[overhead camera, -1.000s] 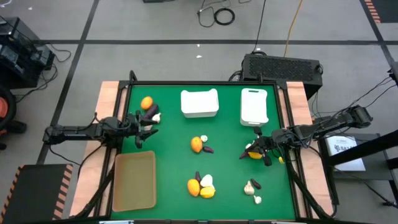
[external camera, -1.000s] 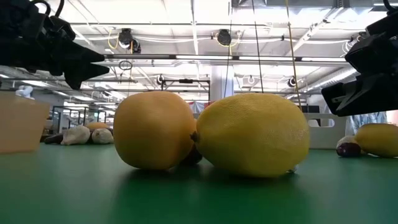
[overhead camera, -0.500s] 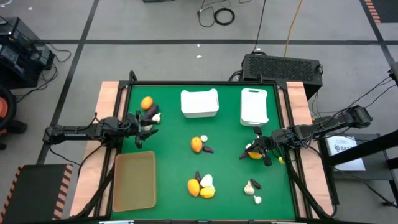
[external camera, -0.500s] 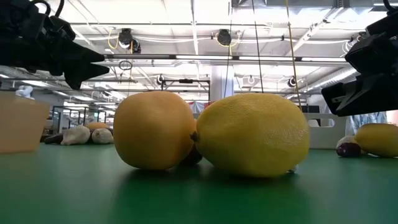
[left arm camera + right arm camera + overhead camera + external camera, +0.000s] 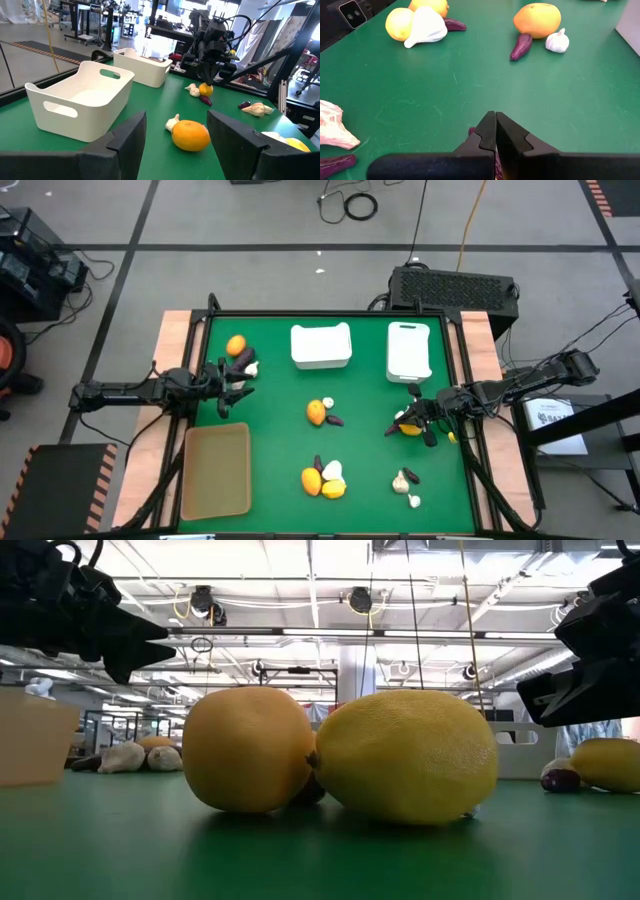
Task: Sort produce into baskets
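The green table [image 5: 365, 395] stands on a grey floor [image 5: 250, 270] strewn with cables, its produce [image 5: 322, 478] lying in scattered clusters with the tan tray [image 5: 216, 470] and two white bins [image 5: 320, 345] empty. The left tool [image 5: 228, 377] hovers with fingers parted and nothing between them near an orange at the left edge. The right tool [image 5: 412, 420] is closed tight with nothing gripped, just over a yellow fruit [image 5: 408, 427].

We see a grey floor [image 5: 250, 270] crossed by dark lines, with coiled cables [image 5: 350, 205] lying on it and a black box [image 5: 455, 285] behind the table. Across the room, ceiling lights [image 5: 300, 560] glow above metal frames [image 5: 300, 670].

Overhead, table-level, two wrist cameras
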`<state>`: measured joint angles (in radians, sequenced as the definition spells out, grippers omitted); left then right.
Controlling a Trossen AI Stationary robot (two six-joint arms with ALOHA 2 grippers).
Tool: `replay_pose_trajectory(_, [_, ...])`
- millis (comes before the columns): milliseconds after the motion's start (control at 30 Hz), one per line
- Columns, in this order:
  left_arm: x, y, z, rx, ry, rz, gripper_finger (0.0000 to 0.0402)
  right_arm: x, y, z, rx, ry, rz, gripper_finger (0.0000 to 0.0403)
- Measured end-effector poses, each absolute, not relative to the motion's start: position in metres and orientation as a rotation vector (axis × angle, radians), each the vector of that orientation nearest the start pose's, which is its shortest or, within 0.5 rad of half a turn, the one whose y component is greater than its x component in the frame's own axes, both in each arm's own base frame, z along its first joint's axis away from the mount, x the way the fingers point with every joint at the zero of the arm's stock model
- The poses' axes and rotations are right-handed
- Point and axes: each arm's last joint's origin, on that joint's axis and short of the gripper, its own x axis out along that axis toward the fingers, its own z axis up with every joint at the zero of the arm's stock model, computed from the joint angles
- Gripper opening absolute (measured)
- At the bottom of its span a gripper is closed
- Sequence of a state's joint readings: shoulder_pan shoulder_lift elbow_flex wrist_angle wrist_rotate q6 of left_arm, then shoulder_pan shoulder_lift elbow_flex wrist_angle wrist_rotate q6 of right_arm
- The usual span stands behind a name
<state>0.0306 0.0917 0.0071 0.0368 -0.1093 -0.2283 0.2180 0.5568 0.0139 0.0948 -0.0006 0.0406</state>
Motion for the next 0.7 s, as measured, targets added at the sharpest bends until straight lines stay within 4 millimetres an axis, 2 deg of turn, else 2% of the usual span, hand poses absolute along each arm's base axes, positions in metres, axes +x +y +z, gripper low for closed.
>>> replay_pose_trajectory(467, [0.1026, 0.0063, 0.1625, -0.226, 0.028, 0.146, 0.0217, 0.1210, 0.0268, 0.1262, -0.009, 0.447, 0.206, 0.0000])
replay_pose_trajectory(700, [0.1026, 0.0064, 0.1628, -0.247, 0.024, 0.148, 0.0217, 0.1248, 0.0276, 0.1358, 0.019, 0.344, 0.206, 0.0000])
